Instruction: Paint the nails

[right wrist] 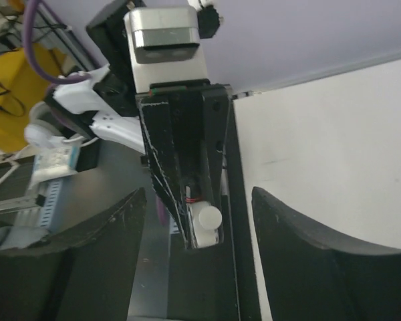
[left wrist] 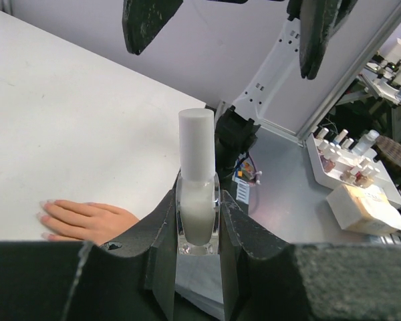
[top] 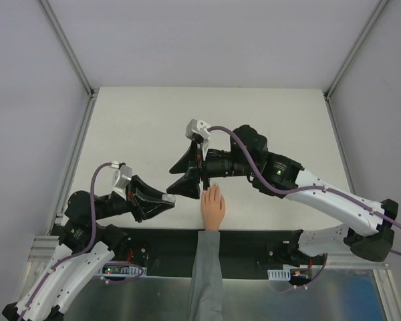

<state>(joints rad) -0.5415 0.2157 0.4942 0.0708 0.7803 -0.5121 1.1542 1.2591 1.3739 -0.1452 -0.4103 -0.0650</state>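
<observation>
Gripping a small clear bottle (left wrist: 198, 224) of whitish polish by its glass body, the left gripper (top: 168, 198) has its fingers closed tight against both sides, with the bottle's white cap (left wrist: 196, 144) standing free beyond them. The peach-coloured hand (top: 212, 206) lies flat and palm down on the white table (top: 140, 127), its grey sleeve (top: 204, 274) running back from it towards the arm bases. In the top view the left gripper sits just left of this hand, level with the fingers and close to them but apart. The right gripper (top: 176, 177) hangs just past the hand's fingertips and a little to their left, its jaws spread wide and holding nothing. In the right wrist view the cap lies in the gap between its two fingers (right wrist: 100, 254), with clear space on either side. The nails (left wrist: 41, 217) show in the left wrist view as tiny pale tips at the ends of the hand's fingers, turned away from the bottle; whether they carry polish cannot be told. A tray of other small bottles (left wrist: 344, 164) stands off the table, well away from the hand.
</observation>
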